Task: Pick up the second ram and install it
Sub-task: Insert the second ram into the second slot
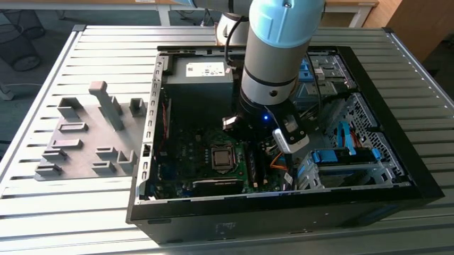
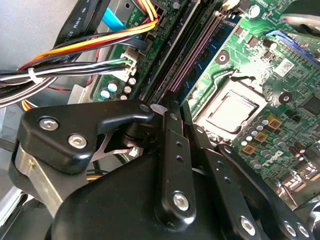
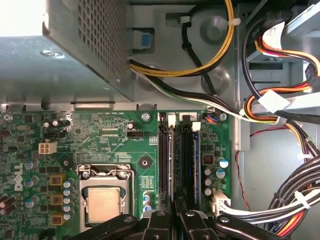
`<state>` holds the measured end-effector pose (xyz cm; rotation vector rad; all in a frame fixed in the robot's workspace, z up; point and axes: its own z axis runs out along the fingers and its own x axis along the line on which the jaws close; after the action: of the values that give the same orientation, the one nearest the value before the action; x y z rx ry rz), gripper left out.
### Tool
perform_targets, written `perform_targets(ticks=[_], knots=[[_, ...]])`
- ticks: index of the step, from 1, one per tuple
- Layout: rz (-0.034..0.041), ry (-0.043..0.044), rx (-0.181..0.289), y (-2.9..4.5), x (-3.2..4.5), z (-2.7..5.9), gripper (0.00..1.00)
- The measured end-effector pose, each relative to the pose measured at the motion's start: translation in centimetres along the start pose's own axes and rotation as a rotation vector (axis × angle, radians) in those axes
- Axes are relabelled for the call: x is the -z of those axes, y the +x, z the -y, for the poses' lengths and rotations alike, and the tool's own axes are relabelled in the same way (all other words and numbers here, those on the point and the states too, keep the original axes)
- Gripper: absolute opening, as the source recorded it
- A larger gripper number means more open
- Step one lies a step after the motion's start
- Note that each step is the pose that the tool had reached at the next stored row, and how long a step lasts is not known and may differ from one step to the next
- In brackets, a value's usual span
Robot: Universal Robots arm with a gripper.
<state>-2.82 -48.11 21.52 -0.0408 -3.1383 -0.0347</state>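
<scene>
My gripper (image 3: 175, 214) hangs inside the open computer case (image 1: 397, 175), low over the memory slots of the green motherboard (image 3: 100, 135). Its black fingers (image 2: 170, 125) stand close together, shut on the second ram (image 3: 172, 160), which I see edge-on as a thin grey-green strip. The strip runs along the slot with the white latch (image 3: 171, 120), beside an empty black slot (image 3: 162, 160). In the exterior view the arm's wrist (image 1: 273, 114) covers only the far end of the slots.
The processor socket (image 3: 102, 205) lies beside the slots. Bundled cables (image 3: 280, 115) run close on the other side, and the power supply (image 3: 65, 50) stands behind. A grey plate with holder blocks (image 1: 85, 143) lies on the slatted table at the exterior view's left.
</scene>
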Motion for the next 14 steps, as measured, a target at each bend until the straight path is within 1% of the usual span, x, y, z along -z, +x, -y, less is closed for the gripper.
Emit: perform_targets(ticks=[14], knots=[[-0.0002, 0.0007, -0.001, 0.0, -0.26, 0.03, 0.14]])
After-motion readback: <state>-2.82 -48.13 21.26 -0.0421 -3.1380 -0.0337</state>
